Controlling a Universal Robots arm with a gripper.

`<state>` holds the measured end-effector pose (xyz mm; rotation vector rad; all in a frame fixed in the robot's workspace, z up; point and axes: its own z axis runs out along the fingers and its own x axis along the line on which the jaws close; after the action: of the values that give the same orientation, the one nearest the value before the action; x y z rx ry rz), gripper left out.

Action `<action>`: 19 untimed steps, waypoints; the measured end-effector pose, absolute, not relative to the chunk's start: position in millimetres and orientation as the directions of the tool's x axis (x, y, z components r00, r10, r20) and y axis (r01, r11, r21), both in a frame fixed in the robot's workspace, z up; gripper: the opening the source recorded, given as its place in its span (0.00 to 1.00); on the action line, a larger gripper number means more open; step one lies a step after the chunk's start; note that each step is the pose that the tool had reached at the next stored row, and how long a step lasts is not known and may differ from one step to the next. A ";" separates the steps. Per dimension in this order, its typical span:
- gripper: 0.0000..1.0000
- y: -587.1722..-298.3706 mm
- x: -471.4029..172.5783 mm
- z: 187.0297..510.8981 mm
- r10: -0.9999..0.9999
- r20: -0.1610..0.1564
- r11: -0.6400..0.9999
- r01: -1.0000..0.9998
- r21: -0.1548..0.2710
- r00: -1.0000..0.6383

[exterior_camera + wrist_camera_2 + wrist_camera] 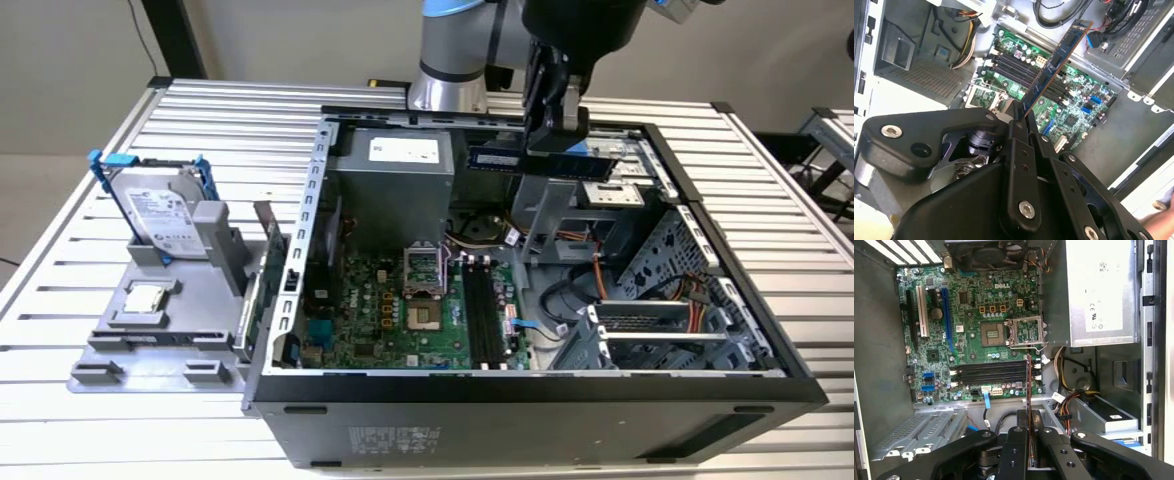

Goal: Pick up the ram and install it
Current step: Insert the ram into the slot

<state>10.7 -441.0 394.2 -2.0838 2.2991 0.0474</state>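
Over open PC case [534,425], end effector [555,140] clamps ram [501,160], long axis horiz.

- A silver slatted metal table [94,440] carries everything.
- An open black computer case [534,425] lies on its side, taking up the middle and the exterior view's right.
- A grey parts holder [140,350] sits just beside the case, on the exterior view's left.
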 end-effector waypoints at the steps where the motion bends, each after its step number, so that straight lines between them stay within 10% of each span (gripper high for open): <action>1: 0.00 -441.0 10.7 394.2 -0.994 -0.049 0.098 -0.995 -0.003 -0.098; 19: 0.00 -441.0 10.7 394.1 -0.974 -0.049 0.223 -0.975 -0.003 -0.222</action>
<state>10.7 -441.0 394.1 -1.9334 2.4247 0.0435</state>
